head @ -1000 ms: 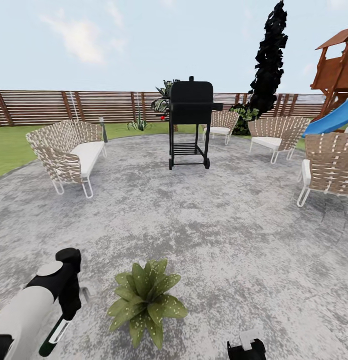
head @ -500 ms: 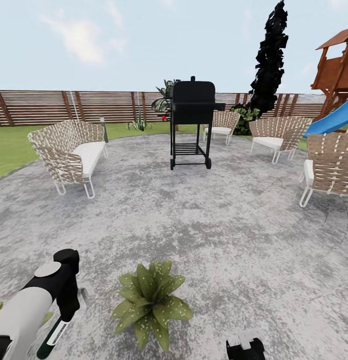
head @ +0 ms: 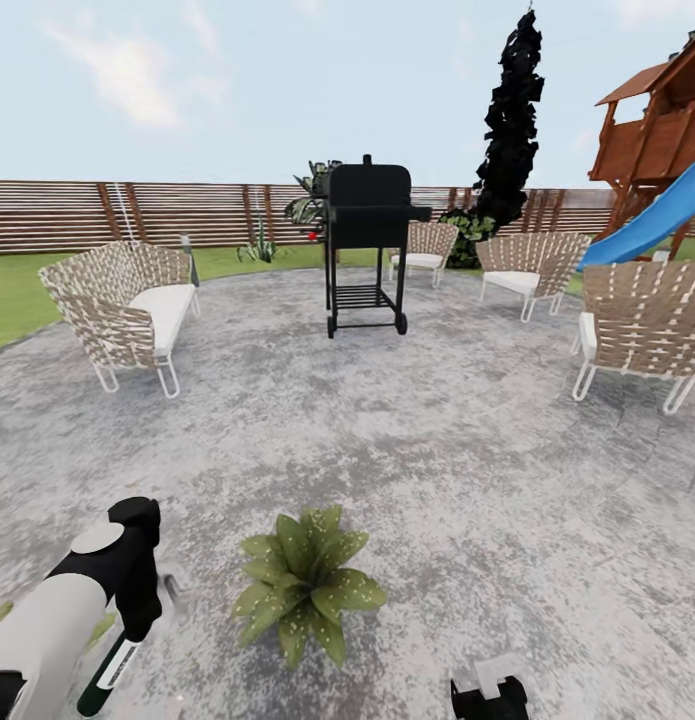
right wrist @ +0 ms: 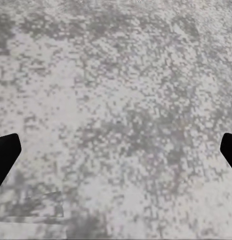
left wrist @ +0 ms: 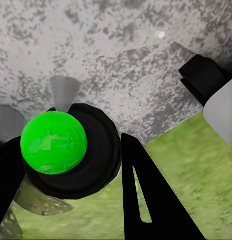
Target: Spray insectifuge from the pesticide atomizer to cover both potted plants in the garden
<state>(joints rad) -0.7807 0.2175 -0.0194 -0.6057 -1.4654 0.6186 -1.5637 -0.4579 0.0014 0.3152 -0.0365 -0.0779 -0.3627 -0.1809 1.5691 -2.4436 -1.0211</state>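
The pesticide atomizer [head: 109,668], dark green with a white label, hangs clamped in the left gripper [head: 137,625] low at the robot's left, near a potted plant [head: 309,583] whose speckled rosette sits on the grey patio [head: 467,440]. The right gripper [right wrist: 116,150] is spread wide above bare paving. Open paving runs to the black grill [head: 365,250], the woven sofa [head: 122,310] and the fence [head: 167,212].
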